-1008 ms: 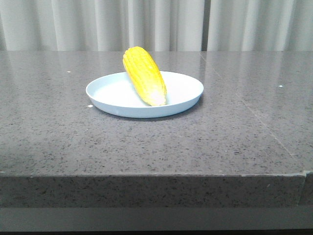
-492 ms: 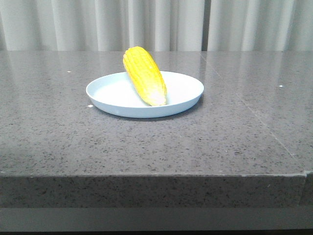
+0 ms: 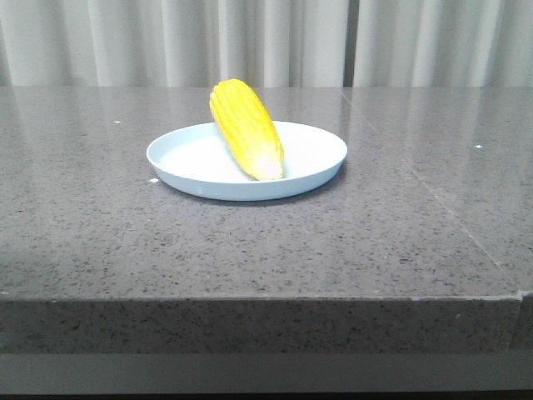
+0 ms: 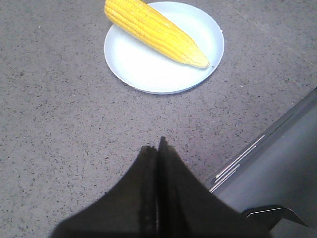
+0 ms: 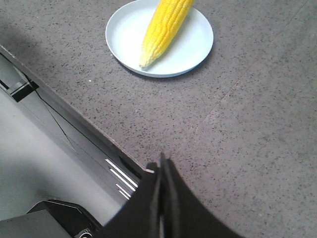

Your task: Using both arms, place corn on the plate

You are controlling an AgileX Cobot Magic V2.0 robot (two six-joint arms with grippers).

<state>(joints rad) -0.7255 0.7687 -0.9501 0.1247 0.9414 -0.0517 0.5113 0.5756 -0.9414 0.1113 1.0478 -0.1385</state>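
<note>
Grey speckled stone runs across the whole table (image 3: 266,242), with pale curtains (image 3: 266,42) hanging behind it, and neither arm shows in the front view. Starting at the fingers: the left gripper (image 4: 158,148) has its two dark fingers pressed flat together with nothing between them, poised over bare stone well apart from the plate (image 4: 143,74). The right gripper (image 5: 162,166) is the same — fingers closed tight on nothing, near the table's front edge and also well clear of the plate.

Outward from there, the corn (image 3: 246,129) lies on the plate, running diagonally across it. Its pale tapered tip rests inside the rim on the near side, while the thick end reaches to or slightly past the far rim and seems to lean on it rather than lie flat in the well. By that lie, the placing looks done.

What could go wrong now is mostly about that lean. A cob is round and rolls easily — if either arm swept low across the plate, a closed fingertip could clip the rim, and the shallow plate would likely slide on the smooth stone or tip enough to send the corn rolling off the far side. A knock to the table could do much the same, since the low rim gives little to hold it.
</note>
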